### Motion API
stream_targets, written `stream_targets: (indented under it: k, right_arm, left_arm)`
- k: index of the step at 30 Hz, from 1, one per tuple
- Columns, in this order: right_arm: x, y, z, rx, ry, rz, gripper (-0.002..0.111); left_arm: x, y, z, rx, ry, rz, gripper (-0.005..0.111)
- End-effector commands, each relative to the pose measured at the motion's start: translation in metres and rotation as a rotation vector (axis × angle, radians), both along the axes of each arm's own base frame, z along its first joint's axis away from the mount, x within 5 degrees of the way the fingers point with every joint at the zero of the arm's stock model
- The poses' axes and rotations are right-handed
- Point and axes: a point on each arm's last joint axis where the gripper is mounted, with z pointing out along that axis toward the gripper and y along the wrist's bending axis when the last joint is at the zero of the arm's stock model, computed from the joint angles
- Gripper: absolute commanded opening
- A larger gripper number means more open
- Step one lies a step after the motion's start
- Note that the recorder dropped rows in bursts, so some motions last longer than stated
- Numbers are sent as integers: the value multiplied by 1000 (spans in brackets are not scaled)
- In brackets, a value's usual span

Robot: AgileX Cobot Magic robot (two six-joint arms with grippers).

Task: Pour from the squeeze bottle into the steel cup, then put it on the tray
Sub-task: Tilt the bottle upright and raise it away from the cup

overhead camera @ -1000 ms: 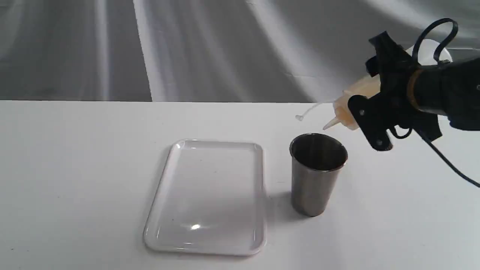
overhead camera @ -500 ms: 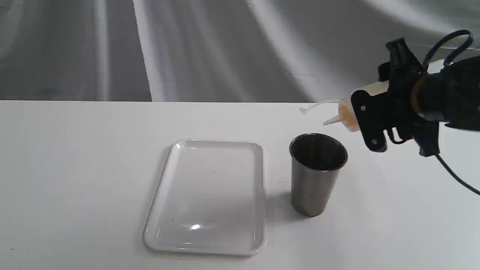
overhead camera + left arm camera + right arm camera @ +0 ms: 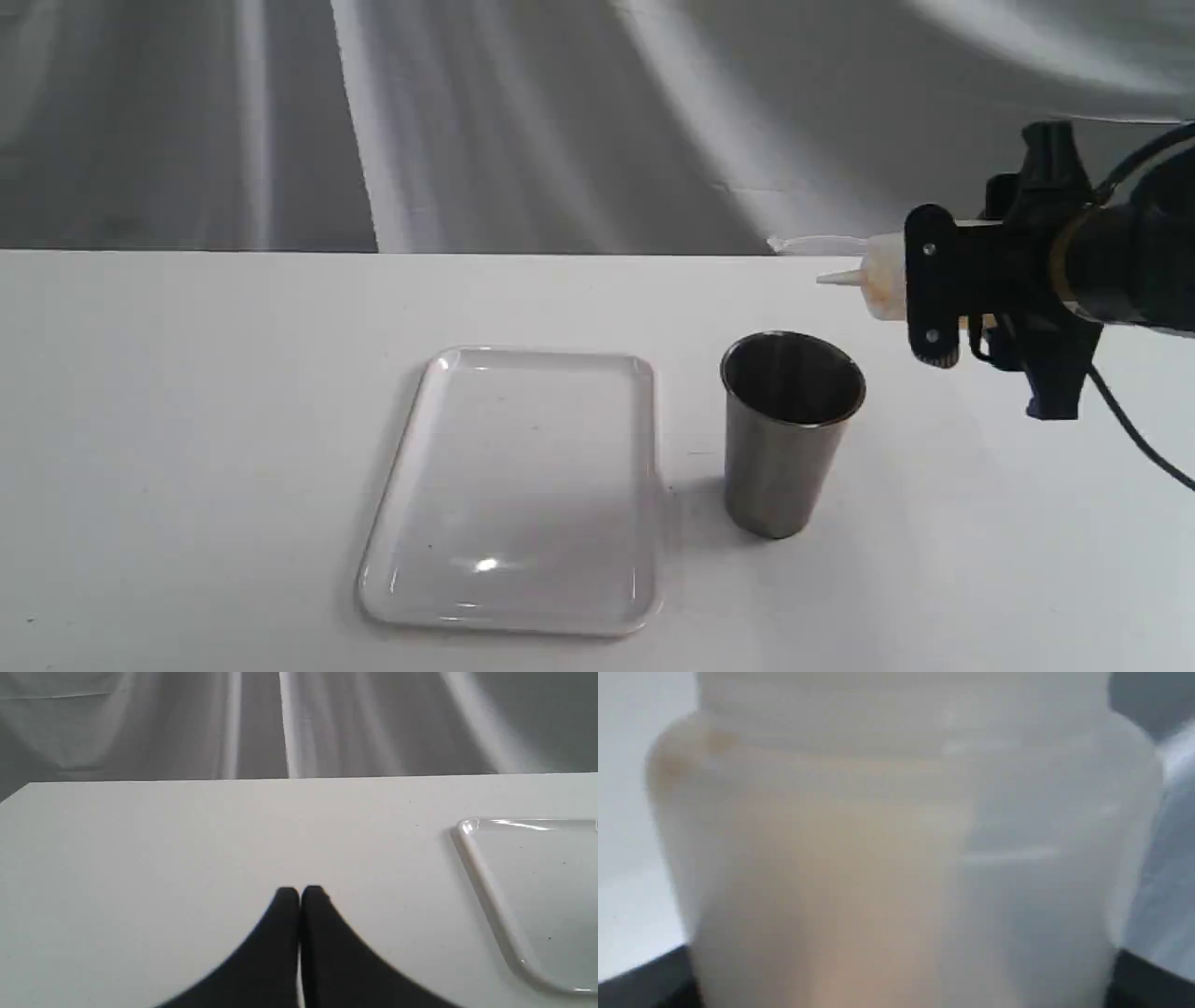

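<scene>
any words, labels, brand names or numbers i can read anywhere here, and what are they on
No text can be read in any view.
The translucent frosted plastic squeeze bottle has a bare wall, though it is blurred in the right wrist view.
The brushed grey steel cup has no markings.
The flat white glossy plastic tray has no markings.

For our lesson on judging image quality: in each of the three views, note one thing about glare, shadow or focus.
Exterior view: a glare spot on the tray, and the steel cup casts a soft shadow toward it. Left wrist view: the left gripper, closed, is a dark soft-edged shape. Right wrist view: the squeeze bottle fills the frame, blurred.
</scene>
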Motion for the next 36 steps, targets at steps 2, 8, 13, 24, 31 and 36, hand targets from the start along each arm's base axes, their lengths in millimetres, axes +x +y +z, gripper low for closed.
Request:
stream_targets:
  k: [2,8,13,24,31,36]
  right_arm:
    - [-6,-7,-3,40,5,-37,0]
    - [-12,-16,-13,195,3,-100,0]
    - [-15,-24,-9,428,-66,-221,0]
    - [-24,-52,28,862,-280,-362,0]
    - [-28,-34,65,1121,-399,-54,0]
    - [-31,-18,82,1265,-443,168,0]
  left_arm:
    - [0,0,-1,-5,-6,-7,0]
    - [0,0,-1,-5,-6,-7,0]
    - [0,0,-1,-5,-6,-7,0]
    - [0,0,-1,-3,-6,-8,0]
    - [0,0,-1,-5,-6,-7,0]
    - [0,0,-1,-5,-6,-7,0]
